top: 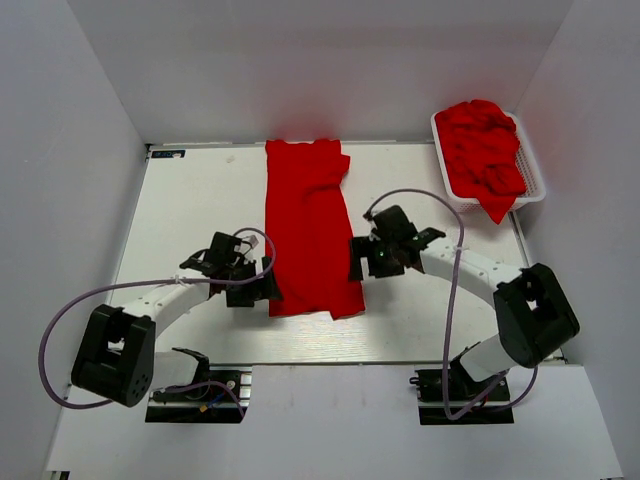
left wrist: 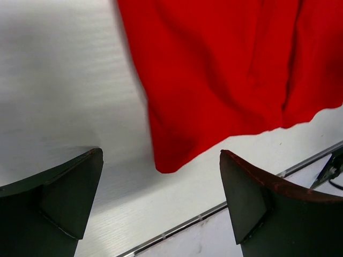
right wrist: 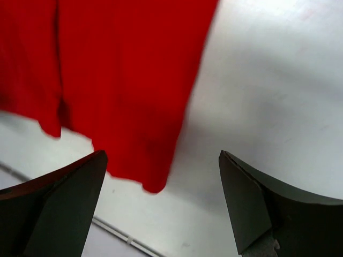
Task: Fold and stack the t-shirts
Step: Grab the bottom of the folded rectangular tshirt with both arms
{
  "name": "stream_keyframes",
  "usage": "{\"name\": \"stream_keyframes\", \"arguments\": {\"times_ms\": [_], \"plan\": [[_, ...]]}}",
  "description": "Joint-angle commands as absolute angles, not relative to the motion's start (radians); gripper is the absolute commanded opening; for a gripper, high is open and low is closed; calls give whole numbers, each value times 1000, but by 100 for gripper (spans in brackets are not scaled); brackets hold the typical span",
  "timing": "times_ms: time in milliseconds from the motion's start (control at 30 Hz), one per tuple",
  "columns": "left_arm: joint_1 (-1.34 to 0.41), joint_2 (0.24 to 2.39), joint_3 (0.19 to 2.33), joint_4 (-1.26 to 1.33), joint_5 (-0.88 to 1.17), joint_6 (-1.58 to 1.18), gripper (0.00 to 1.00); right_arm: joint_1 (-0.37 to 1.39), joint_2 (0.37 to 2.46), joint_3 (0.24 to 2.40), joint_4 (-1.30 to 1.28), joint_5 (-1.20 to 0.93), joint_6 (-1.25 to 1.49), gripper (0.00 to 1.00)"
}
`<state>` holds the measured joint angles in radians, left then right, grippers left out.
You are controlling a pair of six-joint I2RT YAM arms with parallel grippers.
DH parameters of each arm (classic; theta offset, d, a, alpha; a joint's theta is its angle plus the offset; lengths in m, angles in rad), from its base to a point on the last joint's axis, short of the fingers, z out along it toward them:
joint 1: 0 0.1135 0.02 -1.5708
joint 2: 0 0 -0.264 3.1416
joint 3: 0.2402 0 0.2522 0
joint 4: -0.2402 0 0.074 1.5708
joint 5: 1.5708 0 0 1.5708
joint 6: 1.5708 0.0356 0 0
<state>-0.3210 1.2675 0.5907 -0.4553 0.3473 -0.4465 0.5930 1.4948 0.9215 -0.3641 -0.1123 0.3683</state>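
Observation:
A red t-shirt [top: 310, 225] lies on the white table as a long narrow strip, its sides folded in, running from the far edge toward me. My left gripper [top: 262, 288] is open and empty, just left of the strip's near left corner [left wrist: 167, 163]. My right gripper [top: 357, 262] is open and empty, just right of the strip's near right edge [right wrist: 153, 182]. Neither touches the cloth. More red t-shirts [top: 483, 155] lie crumpled in a heap at the far right.
The heap sits in a white slotted basket [top: 537, 180] at the table's far right corner. White walls close in the table on three sides. The table's near edge with a metal strip [left wrist: 177, 227] runs just behind both grippers.

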Motion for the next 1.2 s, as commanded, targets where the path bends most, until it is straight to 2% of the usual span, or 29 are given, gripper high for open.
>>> {"name": "stream_keyframes", "arguments": {"times_ms": [0,233,333,467,500,567,600,633,700,767,800,833,867,900,933,967,1167], "plan": [[-373,1241,562,-396,321,-489,100,640,1405,861,-437,-190,420,90],[-459,1307,561,-405,245,-511,98,698,1397,758,-391,-244,492,90],[-495,1327,561,-417,207,-511,88,712,1420,733,-350,-252,503,90],[-518,1347,552,-426,195,-529,67,716,1463,733,-296,-247,502,90],[-518,1347,542,-426,186,-540,58,722,1473,733,-293,-252,500,90],[-528,1347,532,-426,186,-549,55,719,1496,733,-269,-252,502,88],[-528,1347,532,-426,186,-558,50,721,1502,732,-265,-256,502,87],[-538,1347,523,-426,186,-558,49,722,1514,732,-253,-255,505,84],[-538,1347,523,-426,176,-569,45,724,1517,730,-249,-255,508,71],[-548,1347,512,-426,176,-578,36,719,1520,730,-247,-236,509,56],[-548,1347,512,-436,176,-578,30,721,1522,736,-252,-232,508,38],[-548,1347,512,-436,167,-587,17,721,1522,736,-255,-229,509,30],[-548,1347,512,-436,167,-588,9,724,1513,735,-253,-226,509,24],[-548,1347,512,-436,167,-588,1,723,1509,738,-253,-225,509,11],[-548,1335,512,-446,167,-588,0,723,1508,736,-255,-221,506,3],[-548,1335,535,-465,167,-588,0,723,1496,744,-276,-228,508,0],[-557,1224,595,-547,186,-597,0,735,1407,764,-324,-232,535,0]]}}
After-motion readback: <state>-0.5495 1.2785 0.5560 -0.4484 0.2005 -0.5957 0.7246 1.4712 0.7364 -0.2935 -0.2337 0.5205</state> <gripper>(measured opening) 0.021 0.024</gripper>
